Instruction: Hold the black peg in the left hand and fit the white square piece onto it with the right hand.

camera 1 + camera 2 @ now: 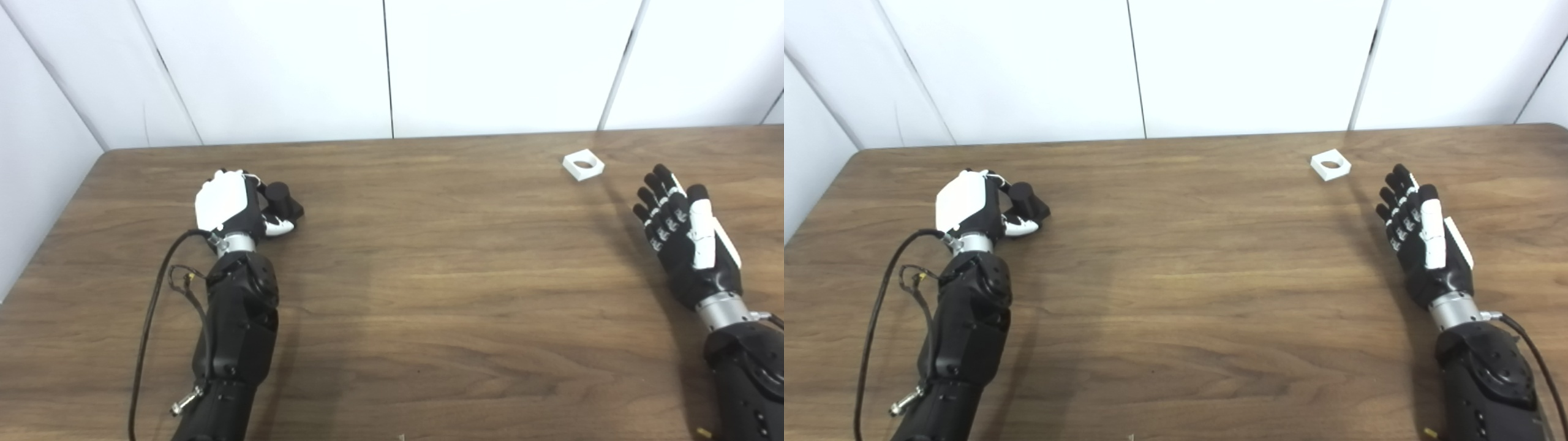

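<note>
Nearest us, our two black forearms rise from the bottom edge over a wood-grain desk. Our left hand, white-shelled on its back, has its fingers curled around the matte black peg, a stubby cylinder on a blocky base, at about eleven o'clock. Our right hand is spread, holding nothing. At one o'clock, the white square piece with its round hole lies flat, near the right hand's fingertips but apart.

The left hand covers the near side of the black peg — its fingers are hidden behind the white back. Both forearms are cut off at the bottom edge.
</note>
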Controlling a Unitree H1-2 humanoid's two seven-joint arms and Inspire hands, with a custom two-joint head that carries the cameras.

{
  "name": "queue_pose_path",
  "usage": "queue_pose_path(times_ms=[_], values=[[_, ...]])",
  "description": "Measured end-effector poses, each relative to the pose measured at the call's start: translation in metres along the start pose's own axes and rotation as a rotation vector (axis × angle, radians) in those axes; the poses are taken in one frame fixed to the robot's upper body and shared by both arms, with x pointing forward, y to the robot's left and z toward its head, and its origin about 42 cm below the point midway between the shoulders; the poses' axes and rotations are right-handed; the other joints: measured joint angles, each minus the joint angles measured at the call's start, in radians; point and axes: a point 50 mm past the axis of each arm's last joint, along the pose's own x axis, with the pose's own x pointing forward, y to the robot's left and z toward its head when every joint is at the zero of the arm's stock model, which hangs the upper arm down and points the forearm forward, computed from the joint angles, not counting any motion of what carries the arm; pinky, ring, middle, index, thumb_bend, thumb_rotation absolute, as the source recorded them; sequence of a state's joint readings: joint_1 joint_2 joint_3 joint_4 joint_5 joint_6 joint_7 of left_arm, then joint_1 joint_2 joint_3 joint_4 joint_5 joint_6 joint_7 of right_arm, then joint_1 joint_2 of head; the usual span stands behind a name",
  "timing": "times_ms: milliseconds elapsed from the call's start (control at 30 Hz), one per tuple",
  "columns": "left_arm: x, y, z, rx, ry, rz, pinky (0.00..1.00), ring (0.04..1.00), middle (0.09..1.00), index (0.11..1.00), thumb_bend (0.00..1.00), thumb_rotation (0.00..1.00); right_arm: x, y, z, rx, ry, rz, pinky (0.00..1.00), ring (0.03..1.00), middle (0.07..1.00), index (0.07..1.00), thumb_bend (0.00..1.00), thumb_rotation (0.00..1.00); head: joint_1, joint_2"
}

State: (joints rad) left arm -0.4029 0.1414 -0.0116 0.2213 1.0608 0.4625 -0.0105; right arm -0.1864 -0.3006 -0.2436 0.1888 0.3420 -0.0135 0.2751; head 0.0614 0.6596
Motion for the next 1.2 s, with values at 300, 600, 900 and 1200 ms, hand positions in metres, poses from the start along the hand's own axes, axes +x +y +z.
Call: queue_pose_path(times_ms=[300, 600, 900, 1200], values=[[-0.023, 0.0, -0.002, -0.07, -0.043, -0.043, 1.0, 1.0, 0.872, 0.485, 0.52, 0.06, -0.001, 0.0, 0.0, 0.0, 0.002, 0.0, 1.0, 1.0, 1.0, 1.0, 0.6, 0.99, -0.003, 0.006], [-0.058, -0.002, 0.004, -0.121, -0.095, -0.1, 1.0, 1.0, 0.892, 0.49, 0.52, 0.06, -0.004, 0.0, 0.0, 0.002, 0.023, -0.004, 1.0, 1.0, 1.0, 1.0, 0.58, 1.0, -0.015, 0.012], [-0.094, -0.009, 0.014, -0.162, -0.178, -0.138, 1.0, 1.0, 0.888, 0.491, 0.52, 0.06, -0.007, 0.003, -0.001, 0.002, 0.037, 0.002, 1.0, 1.0, 1.0, 1.0, 0.58, 1.0, -0.034, 0.017], [-0.124, -0.016, 0.03, -0.17, -0.272, -0.18, 1.0, 1.0, 0.891, 0.492, 0.52, 0.06, -0.007, 0.007, -0.002, -0.01, 0.048, -0.005, 1.0, 1.0, 1.0, 1.0, 0.58, 1.0, -0.06, 0.023]])
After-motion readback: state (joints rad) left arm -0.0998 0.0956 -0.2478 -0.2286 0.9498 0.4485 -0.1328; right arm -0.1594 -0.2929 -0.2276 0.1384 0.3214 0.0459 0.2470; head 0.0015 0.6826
